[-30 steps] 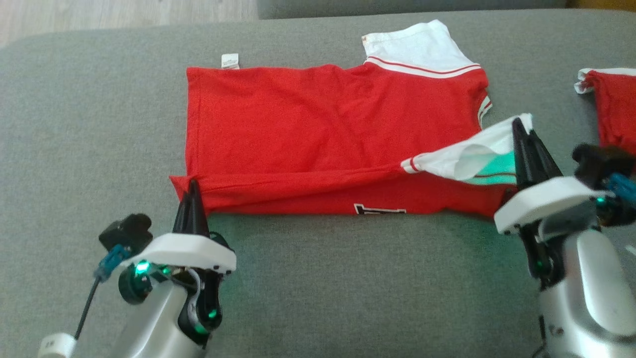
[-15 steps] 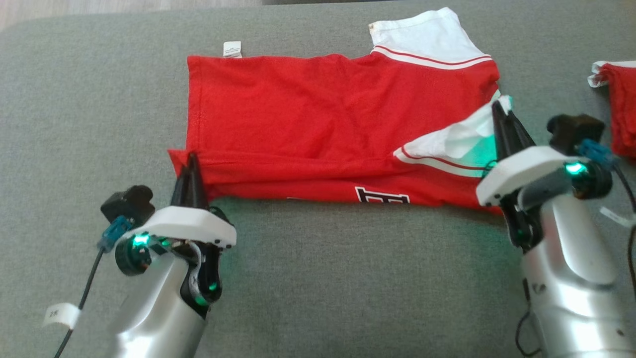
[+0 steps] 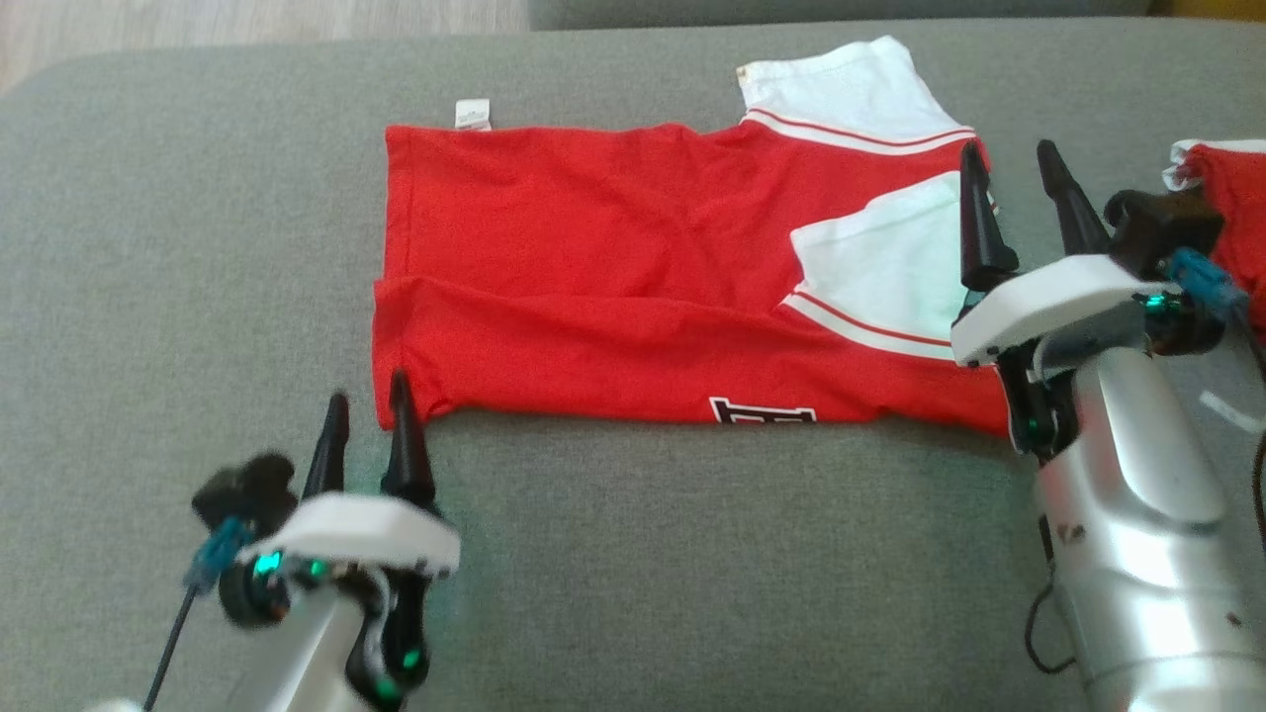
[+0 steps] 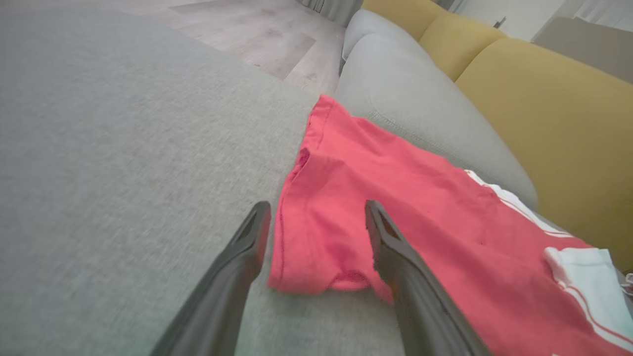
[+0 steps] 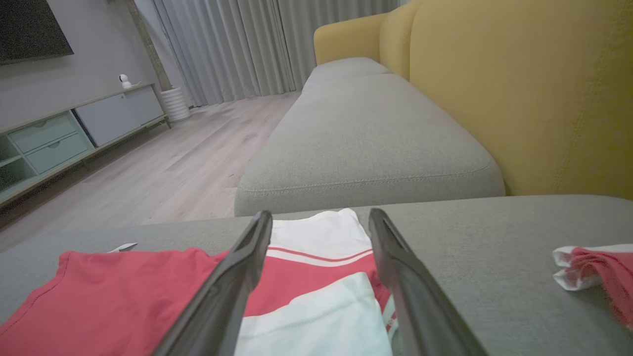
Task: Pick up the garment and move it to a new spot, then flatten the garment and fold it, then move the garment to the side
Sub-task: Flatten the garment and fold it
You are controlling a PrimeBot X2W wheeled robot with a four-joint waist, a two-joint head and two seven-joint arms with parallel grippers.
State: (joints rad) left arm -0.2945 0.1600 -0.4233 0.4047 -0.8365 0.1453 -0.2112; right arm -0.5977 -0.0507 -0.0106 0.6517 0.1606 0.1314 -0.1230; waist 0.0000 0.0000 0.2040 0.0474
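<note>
- The left pincer (image 3: pixel 368 386) and right pincer (image 3: pixel 1009 146), clamped a second ago, now stand apart, the fold laid.
- The garment (image 3: pixel 613 267) lies folded lengthwise at the cushion's (image 3: pixel 198 247) middle.

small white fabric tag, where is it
Head view, upper left: the tag pokes out past the red shirt's far edge, near the left corner, on the grey cushion.

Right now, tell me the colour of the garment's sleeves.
White, with thin red stripes at the seam; the garment body is red. Sleeves show best in the head view.
</note>
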